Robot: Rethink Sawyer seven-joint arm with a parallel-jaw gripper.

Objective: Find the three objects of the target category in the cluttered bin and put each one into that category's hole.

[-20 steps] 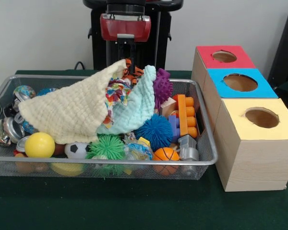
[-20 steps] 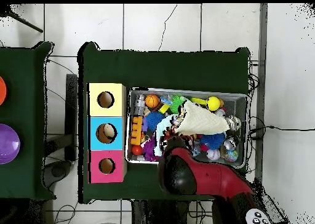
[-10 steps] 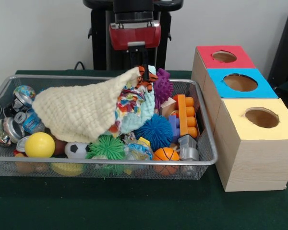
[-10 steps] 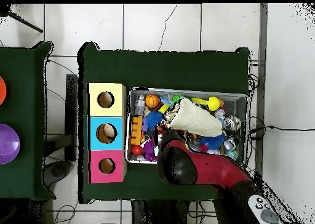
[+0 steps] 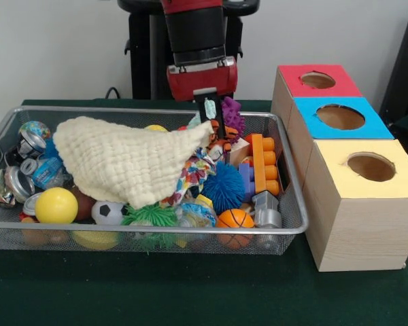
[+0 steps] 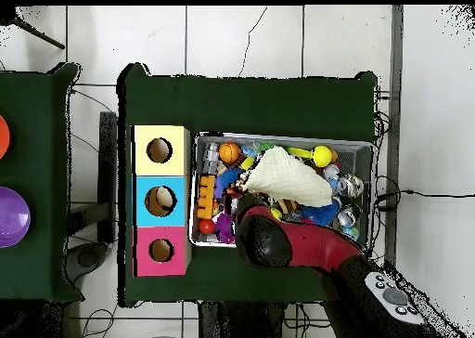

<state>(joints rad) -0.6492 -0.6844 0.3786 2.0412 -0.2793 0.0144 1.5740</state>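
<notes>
A dark green table (image 5: 190, 292) under a plain pale wall carries a wire mesh bin (image 5: 149, 234) packed with toys, and beside it a row of three wooden boxes topped red (image 5: 317, 80), blue (image 5: 340, 117) and yellow (image 5: 370, 166), each with a round hole.

My hand (image 5: 207, 117) hangs over the bin's far side, pinched shut on a bunch of cloth: a corner of the cream waffle-weave cloth (image 5: 126, 159), with a scrap of pale teal cloth (image 5: 209, 109) showing between my fingers and an orange striped piece (image 5: 224, 132) just below. The cream cloth trails away from my hand across the bin toward the cans (image 5: 13, 180), so its long axis runs along the bin's length, draped over the balls and blocks.

What matters next, I judge, is that the boxes lie on the opposite side of my hand from the trailing cloth. Which hole belongs to cloth I cannot tell; carrying it there would drag the whole length over the clutter unless I lift first.

In the overhead view my arm (image 6: 278, 246) hides the grip.
</notes>
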